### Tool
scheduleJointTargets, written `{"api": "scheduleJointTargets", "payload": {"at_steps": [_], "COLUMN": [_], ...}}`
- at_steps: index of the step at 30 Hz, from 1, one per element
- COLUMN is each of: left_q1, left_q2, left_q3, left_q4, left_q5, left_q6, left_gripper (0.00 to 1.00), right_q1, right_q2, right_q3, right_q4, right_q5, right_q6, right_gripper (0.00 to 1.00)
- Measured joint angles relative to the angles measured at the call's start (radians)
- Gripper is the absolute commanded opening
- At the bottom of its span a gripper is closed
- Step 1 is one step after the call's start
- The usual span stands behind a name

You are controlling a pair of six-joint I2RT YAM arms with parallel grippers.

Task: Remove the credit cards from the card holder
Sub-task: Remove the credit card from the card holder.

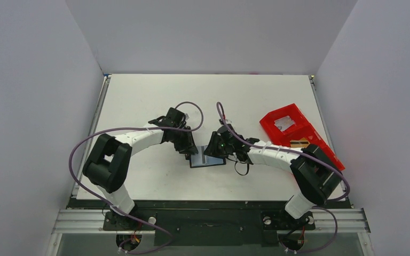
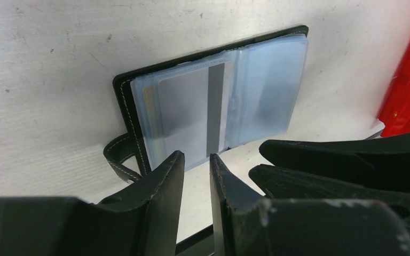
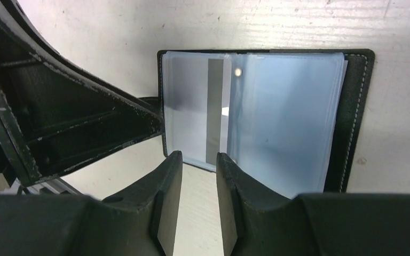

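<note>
— Looking at the left gripper (image 2: 196, 160) first: how do its jaws stand?

— Parted by a narrow gap, and I see nothing caught in it. The tips sit right at the near edge of the card holder (image 2: 219, 101), over the clear sleeves. I cannot tell whether they touch the plastic.

— And the right gripper (image 3: 198, 160)?

— Much the same: a slim gap with only bare table showing through it, and nothing held. Its tips are also at the near edge of the sleeves, about where the two halves meet. The left gripper's black body reaches in just beside it, up against the holder's left border.

— Where does the holder lie?

— Flat on the white table (image 1: 139, 96), opened out with its blue-grey inside facing up, between the two grippers and around the middle of the table. The black stitched cover frames the sleeves, and the small closing tab (image 2: 117, 160) curls out from one side.

— Any cards in it?

— A grey card with a dark stripe (image 2: 187, 112) sits inside the top sleeve on the half next to the tab. Edges of others show stacked beneath it, but I cannot count them. The sleeve on the other half looks plain blue-grey.

— Anything further out?

— A red compartment tray (image 1: 293, 133) on the right side of the table, well apart from the holder, beside the right arm.
</note>
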Motion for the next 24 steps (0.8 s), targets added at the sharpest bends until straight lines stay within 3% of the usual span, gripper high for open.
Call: {"api": "scheduleJointTargets", "payload": {"at_steps": [11,24], "left_q1": [0.000,0.000], "left_q2": [0.048,0.091], "left_q3": [0.004,0.044], "left_q4": [-0.011,-0.055], "left_q5": [-0.039,-0.045], "left_q6": [0.023,0.025], "left_gripper": [0.13,0.11], "right_q1": [-0.064,-0.105], "right_q2": [0.090,0.154], "right_q3": [-0.026,-0.027], "right_q4": [0.093,0.137], "right_q5": [-0.109,-0.190], "right_q6": [0.054,0.081], "right_gripper": [0.27,0.27]}}
